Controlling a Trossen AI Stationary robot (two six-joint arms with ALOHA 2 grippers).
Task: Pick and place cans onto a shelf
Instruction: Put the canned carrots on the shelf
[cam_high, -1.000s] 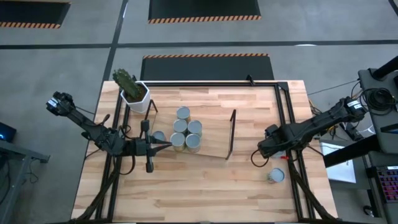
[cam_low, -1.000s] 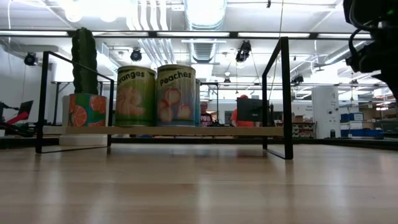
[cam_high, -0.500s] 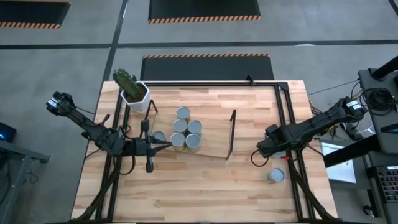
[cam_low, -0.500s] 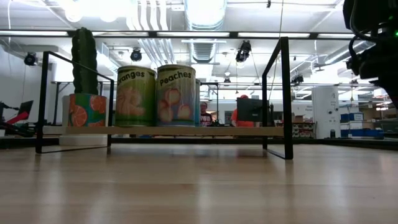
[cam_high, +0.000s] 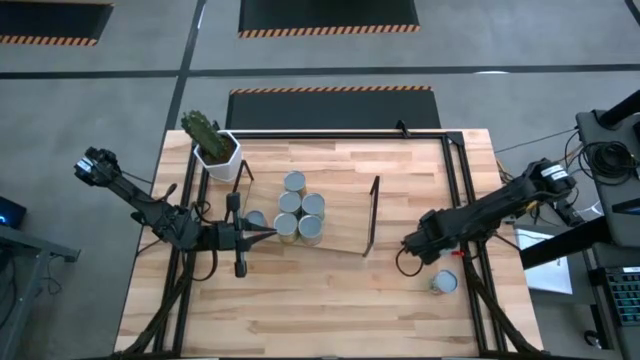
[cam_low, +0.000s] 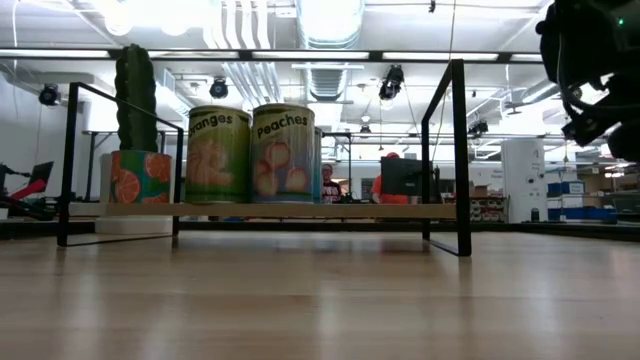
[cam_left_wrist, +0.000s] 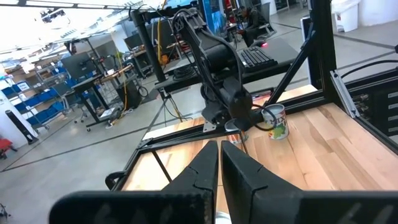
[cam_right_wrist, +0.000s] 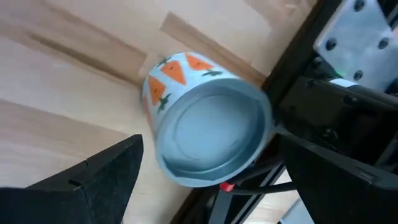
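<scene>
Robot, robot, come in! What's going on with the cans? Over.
Right pincer open, hovering over the loose can by the table's right edge. Left pincer shut, waiting beside the shelf. Six cans shelved. Nothing in the way. Over.

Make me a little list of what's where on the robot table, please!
shelf: on the table, six cans on it
sixth can: at the shelf's left end
loose can: on the table near the right edge, carrot label
right gripper: open, above the loose can
left gripper: shut, by the stacked cans
plant pot: far-left corner
</scene>
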